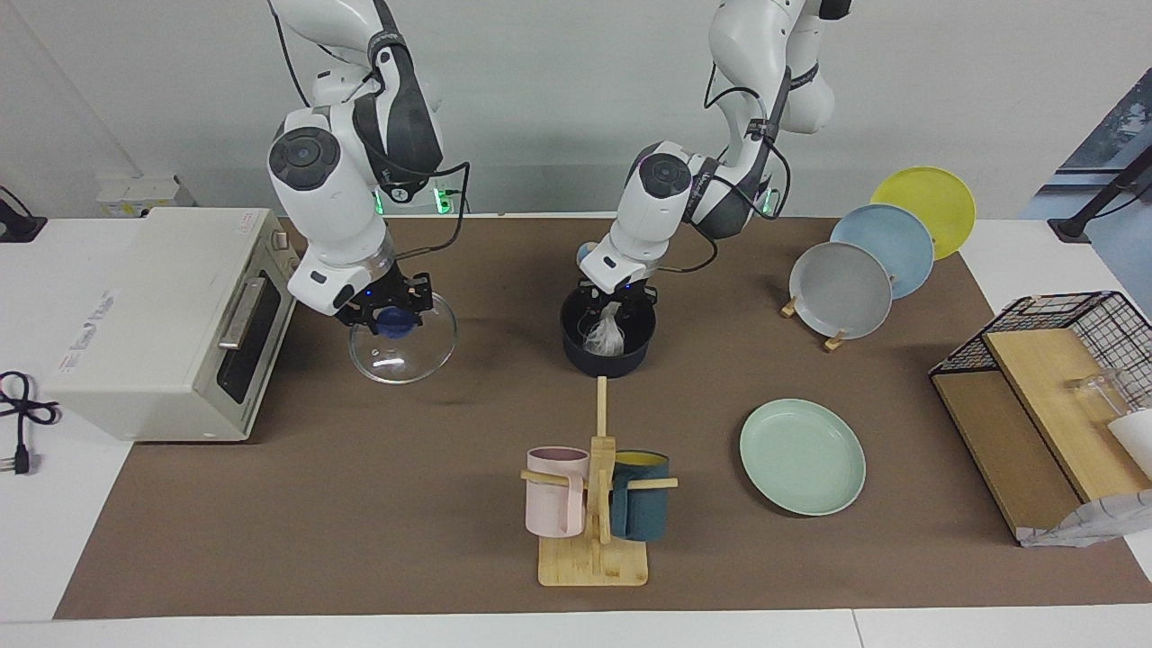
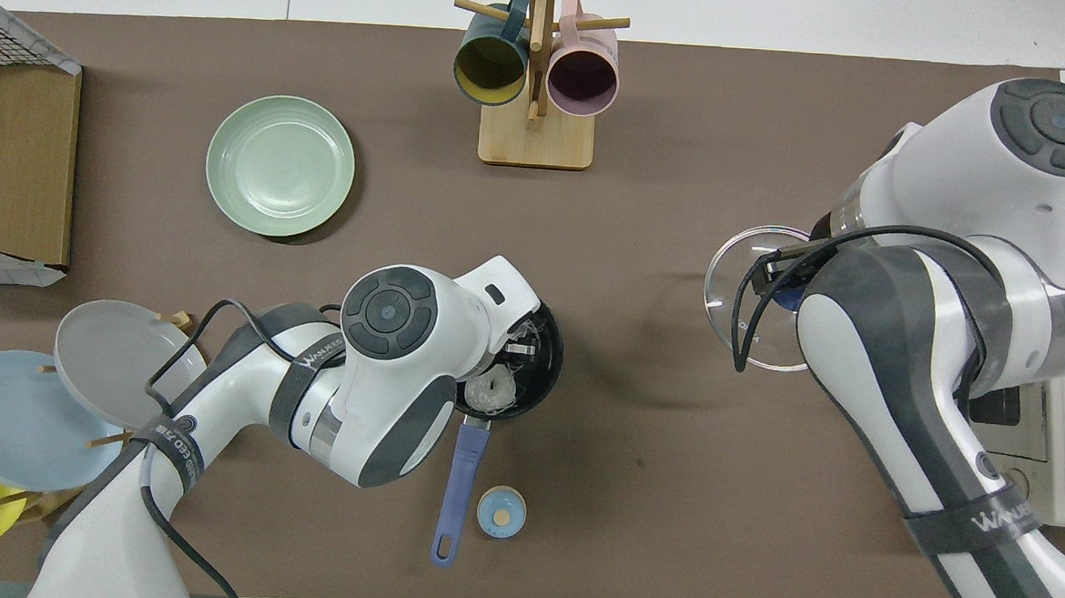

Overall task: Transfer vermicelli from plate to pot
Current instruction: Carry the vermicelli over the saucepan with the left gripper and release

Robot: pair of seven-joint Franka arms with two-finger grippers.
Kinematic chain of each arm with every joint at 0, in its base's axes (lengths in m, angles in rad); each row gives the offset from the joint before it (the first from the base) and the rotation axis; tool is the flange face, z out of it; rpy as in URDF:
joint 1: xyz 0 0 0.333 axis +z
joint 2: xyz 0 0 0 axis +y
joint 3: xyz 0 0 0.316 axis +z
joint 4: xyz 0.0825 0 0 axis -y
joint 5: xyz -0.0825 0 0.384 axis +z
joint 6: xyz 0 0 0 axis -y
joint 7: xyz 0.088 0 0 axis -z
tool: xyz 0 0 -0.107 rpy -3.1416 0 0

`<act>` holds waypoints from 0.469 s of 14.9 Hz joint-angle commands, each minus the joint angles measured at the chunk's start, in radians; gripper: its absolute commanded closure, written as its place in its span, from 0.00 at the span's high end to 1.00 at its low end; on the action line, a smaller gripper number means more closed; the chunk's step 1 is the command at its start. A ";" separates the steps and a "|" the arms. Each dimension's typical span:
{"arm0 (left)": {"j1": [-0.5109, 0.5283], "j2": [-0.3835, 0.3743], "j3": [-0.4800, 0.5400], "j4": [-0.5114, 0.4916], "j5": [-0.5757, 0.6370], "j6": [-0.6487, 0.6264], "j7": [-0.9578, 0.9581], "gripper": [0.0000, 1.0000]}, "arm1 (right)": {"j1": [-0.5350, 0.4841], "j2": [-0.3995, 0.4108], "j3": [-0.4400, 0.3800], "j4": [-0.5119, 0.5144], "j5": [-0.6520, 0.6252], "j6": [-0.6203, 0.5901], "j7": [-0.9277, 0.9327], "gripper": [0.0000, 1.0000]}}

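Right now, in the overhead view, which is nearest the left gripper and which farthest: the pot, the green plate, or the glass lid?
Left gripper:
1. Pot, directly under it.
2. Green plate, toward the left arm's end, farther from the robots.
3. Glass lid, toward the right arm's end, in the right gripper.

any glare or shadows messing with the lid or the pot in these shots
Facing view: white glints sit on the glass lid held by the right gripper; the pot interior is dark, yet the vermicelli under the left gripper stands out. Overhead view: the arm hides much of the lid; soft shadows fall on the table.
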 commanded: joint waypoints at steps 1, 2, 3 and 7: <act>0.073 -0.039 0.011 0.091 0.014 -0.154 0.061 1.00 | 0.001 0.009 0.033 0.055 0.031 -0.048 0.112 0.00; 0.113 -0.039 0.011 0.157 0.026 -0.241 0.090 1.00 | 0.001 0.009 0.055 0.054 0.031 -0.047 0.143 0.00; 0.148 -0.042 0.012 0.226 0.028 -0.330 0.107 1.00 | 0.005 0.009 0.084 0.058 0.030 -0.045 0.186 0.00; 0.290 -0.110 0.017 0.340 0.115 -0.498 0.146 1.00 | 0.160 0.012 0.112 0.061 0.019 0.034 0.423 0.00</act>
